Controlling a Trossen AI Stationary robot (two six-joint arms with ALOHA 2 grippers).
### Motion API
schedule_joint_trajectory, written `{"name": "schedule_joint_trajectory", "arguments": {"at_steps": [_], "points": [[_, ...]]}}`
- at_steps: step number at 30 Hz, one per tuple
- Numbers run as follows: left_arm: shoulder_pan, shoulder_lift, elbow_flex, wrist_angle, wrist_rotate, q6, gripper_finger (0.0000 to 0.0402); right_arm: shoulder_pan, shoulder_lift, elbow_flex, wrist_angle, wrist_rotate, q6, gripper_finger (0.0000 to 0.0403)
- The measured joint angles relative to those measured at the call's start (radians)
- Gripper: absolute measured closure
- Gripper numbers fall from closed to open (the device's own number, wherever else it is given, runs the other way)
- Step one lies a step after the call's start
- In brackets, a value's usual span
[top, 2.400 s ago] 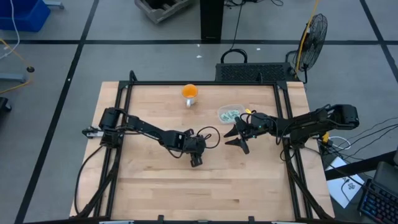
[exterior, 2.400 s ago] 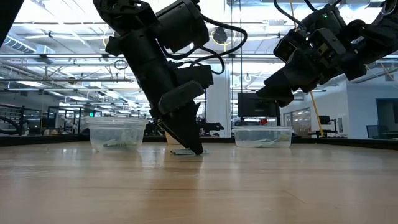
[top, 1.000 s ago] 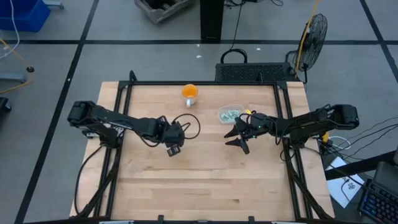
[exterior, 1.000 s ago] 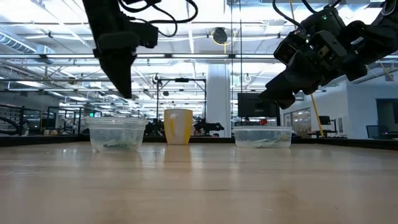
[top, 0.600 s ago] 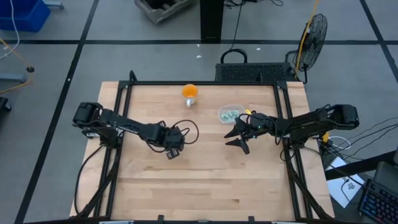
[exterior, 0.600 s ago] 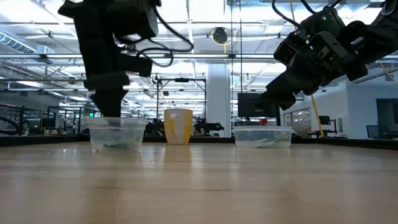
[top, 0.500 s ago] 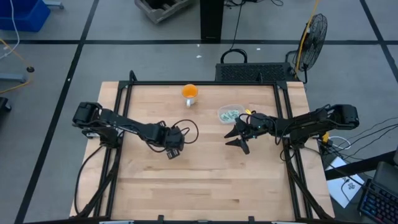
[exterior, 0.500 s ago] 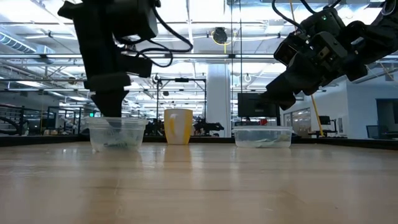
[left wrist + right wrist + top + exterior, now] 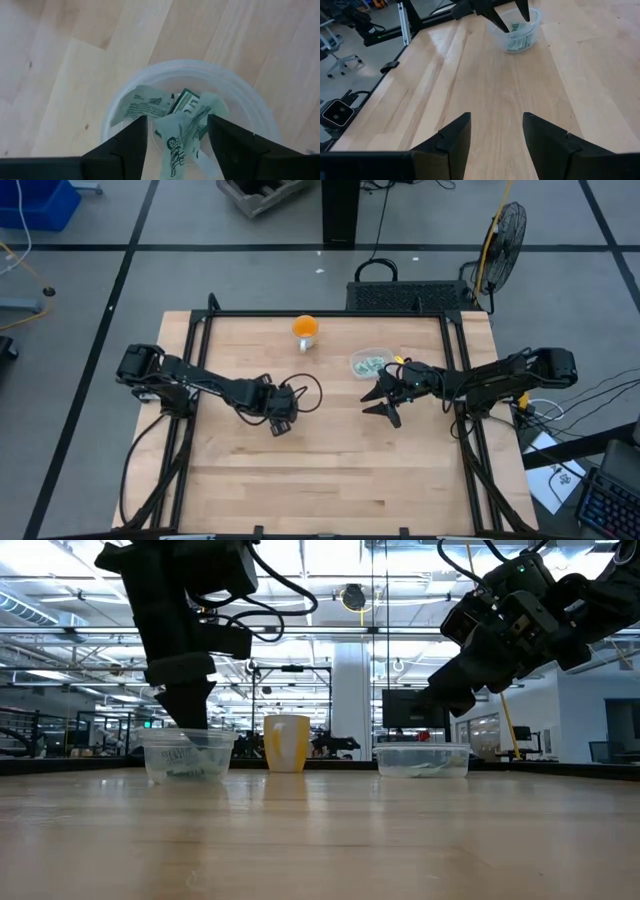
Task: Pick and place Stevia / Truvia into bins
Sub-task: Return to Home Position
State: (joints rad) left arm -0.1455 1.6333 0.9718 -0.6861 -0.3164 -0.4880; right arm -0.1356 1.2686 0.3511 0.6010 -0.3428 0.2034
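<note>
One step in hand: the return to the rest pose is judged to be due, with the left arm the one that has farther to go. It is best done by a straight lift until the fingertips are well above the rim. Only then should the arm be drawn back toward its base, so that the light bin is neither dragged nor tipped and no paper is flicked out.
Left gripper (image 9: 176, 145): spread wide and released, with nothing held between the fingers (image 9: 131, 145). It is poised directly over the mouth of the round bin. In the low view the tips are seen at rim height, and whether the wall is touched cannot be told.
Sachets (image 9: 177, 117): several green-and-white packets are seen lying crumpled and overlapping in the bottom of the round bin, free of the fingers.
Round bin (image 9: 250, 105): set upright on the tabletop (image 9: 60, 75), left of centre.
Right gripper (image 9: 380, 404): held above the tabletop right of centre, well apart from the left one. It is spread open and nothing is carried.
Rectangular bin (image 9: 370, 363): placed just beyond the right gripper, with green paper seen inside.
Orange-lined mug (image 9: 305, 327): stood near the far edge, apart from both bins.
</note>
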Motion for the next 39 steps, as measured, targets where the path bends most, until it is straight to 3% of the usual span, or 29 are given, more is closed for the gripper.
{"name": "schedule_joint_trajectory", "arguments": {"at_steps": [14, 23, 29, 34, 39], "points": [[0.001, 0.0, 0.002, 0.0, 0.001, -0.001, 0.0241, 0.0, 0.0, 0.0, 0.001, 0.0, -0.002, 0.0232], [0.0, 0.0, 0.125, -0.106, -0.015, 0.046, 0.0325, 0.0, -0.065, 0.0, 0.013, 0.0, -0.002, 0.0232], [0.0, 0.0, 0.291, -0.336, -0.081, 0.094, 0.0395, 0.0, -0.193, 0.0, -0.019, 0.0, -0.003, 0.0232], [-0.008, -0.004, 0.439, -0.592, -0.162, 0.045, 0.0381, 0.0, -0.362, 0.0, -0.128, 0.001, -0.024, 0.0237], [-0.047, -0.076, 0.534, -0.804, -0.256, -0.047, 0.0384, 0.0, -0.565, 0.0, -0.283, 0.019, -0.033, 0.0273]]}}
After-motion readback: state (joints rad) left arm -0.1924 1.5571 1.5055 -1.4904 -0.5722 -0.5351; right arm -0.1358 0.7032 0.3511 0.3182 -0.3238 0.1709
